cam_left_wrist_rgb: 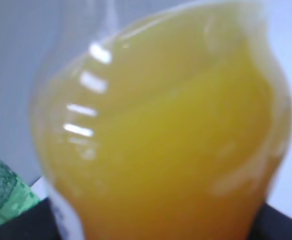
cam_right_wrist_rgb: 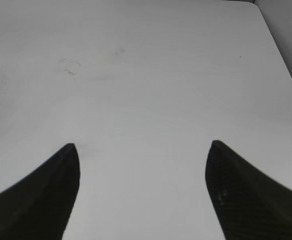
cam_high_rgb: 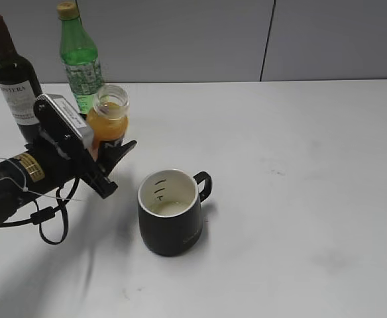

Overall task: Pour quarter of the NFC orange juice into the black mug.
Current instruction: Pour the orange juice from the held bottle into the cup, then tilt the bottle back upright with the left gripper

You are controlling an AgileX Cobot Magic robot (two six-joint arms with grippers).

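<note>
At left, my left gripper (cam_high_rgb: pixel 110 156) has its jaws pinching the uncapped juice bottle (cam_high_rgb: pixel 107 122), upright beside the wine and green bottles. Centre: black mug (cam_high_rgb: pixel 170 212), still empty; pouring remains. Right gripper (cam_right_wrist_rgb: pixel 142 192): jaws spread, idle.

The bench (cam_high_rgb: pixel 299 199) is white and flat, with a few faint grey smudges on it. The black mug (cam_high_rgb: pixel 171 213) stands near the middle, its handle pointing to the right. At the back left stand a dark wine bottle (cam_high_rgb: pixel 13 73) and a green bottle (cam_high_rgb: pixel 81 58) with a yellow cap, just beside each other
</note>
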